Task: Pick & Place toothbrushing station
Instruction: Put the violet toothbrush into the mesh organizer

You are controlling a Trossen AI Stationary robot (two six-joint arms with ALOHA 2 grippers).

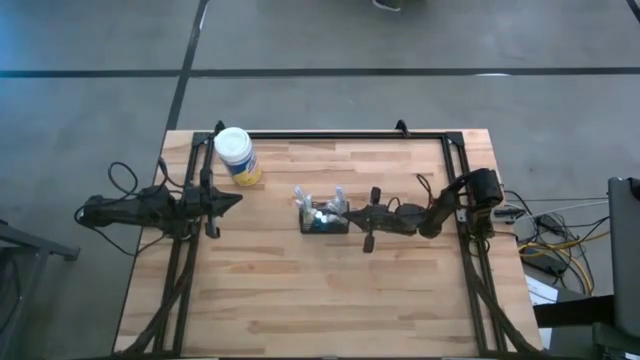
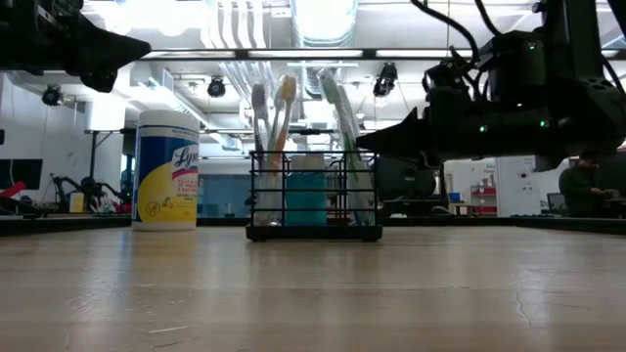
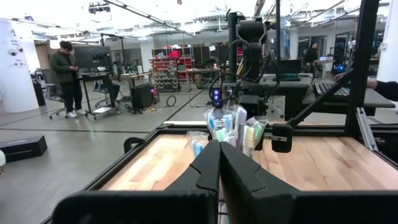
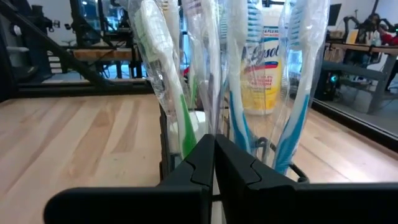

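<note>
Standing on pale planked wood, black wire toothbrushing station (image 1: 325, 222), plastic-wrapped toothbrushes (image 2: 337, 147)

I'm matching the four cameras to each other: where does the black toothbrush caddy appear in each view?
High view: toothbrush caddy at table centre, just left of the right pincer.
Low view: caddy at centre, standing on the table.
Left wrist view: mid-distance, beyond the shut left pincer, only the brushes show clearly.
Right wrist view: caddy close up, directly ahead.
Shared landmark, absent from the left wrist view: the yellow-labelled wipes jar.
</note>
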